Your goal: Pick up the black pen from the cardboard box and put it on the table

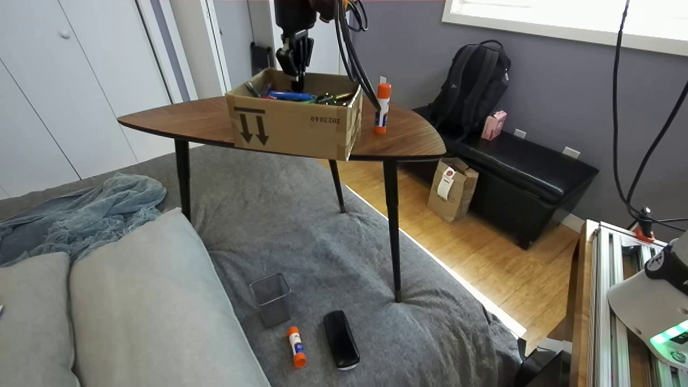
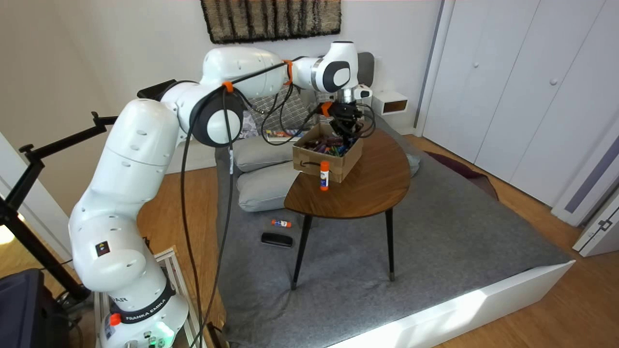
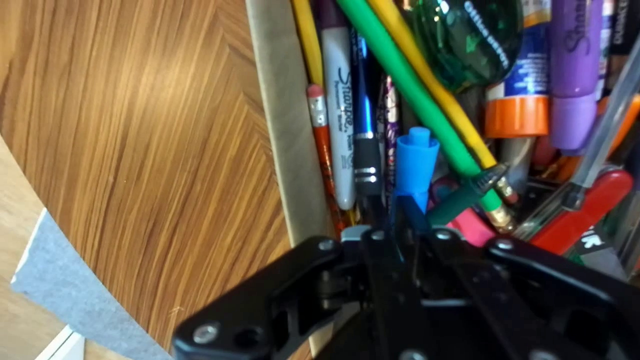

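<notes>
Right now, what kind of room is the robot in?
Probably a bedroom: there's a wide, gray-covered bed, big pillows on it, and what look like white closet doors.

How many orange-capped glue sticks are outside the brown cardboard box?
2: an upright stick on the brown wooden table, a lying stick on grey fabric; others may hide.

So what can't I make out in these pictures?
Wrist view: what, if anything, the gripper holds; its dark parts block the spot.
Wrist view: lower end of the bright blue marker, hidden by the gripper.
Wrist view: far end of the green pencil, cut off by the top edge.
In an exterior view: floor of the cardboard box, hidden by its front wall.
In both exterior views: label text on the upright glue stick, too small.
</notes>
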